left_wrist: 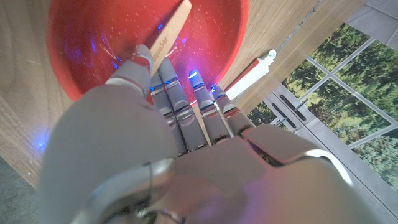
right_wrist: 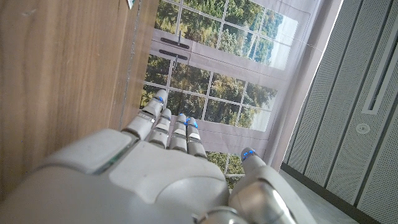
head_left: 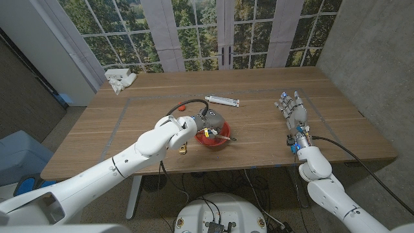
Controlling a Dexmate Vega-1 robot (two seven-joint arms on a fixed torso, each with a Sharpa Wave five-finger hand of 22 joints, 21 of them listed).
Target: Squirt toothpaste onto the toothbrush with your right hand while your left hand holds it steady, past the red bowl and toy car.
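Observation:
A red bowl (head_left: 215, 142) stands near the table's front middle. My left hand (head_left: 208, 121) reaches into the red bowl (left_wrist: 74, 37), and its thumb and a finger pinch the lower end of a wooden toothbrush (left_wrist: 170, 30). The other end of the toothbrush (head_left: 226, 138) sticks out over the bowl's rim. A white and red toothpaste tube (head_left: 223, 101) lies on the table just beyond the bowl, and the toothpaste tube (left_wrist: 252, 71) also appears past my left fingers. My right hand (head_left: 292, 111) is held above the table far to the right, fingers apart, holding nothing. My right hand (right_wrist: 168, 168) points toward the windows.
A small red object (head_left: 184, 105) lies left of the tube. A small yellow thing (head_left: 184, 150) sits under my left forearm by the front edge. A crumpled white cloth (head_left: 120, 79) lies at the far left corner. Bare wood (head_left: 259, 123) separates bowl and right hand.

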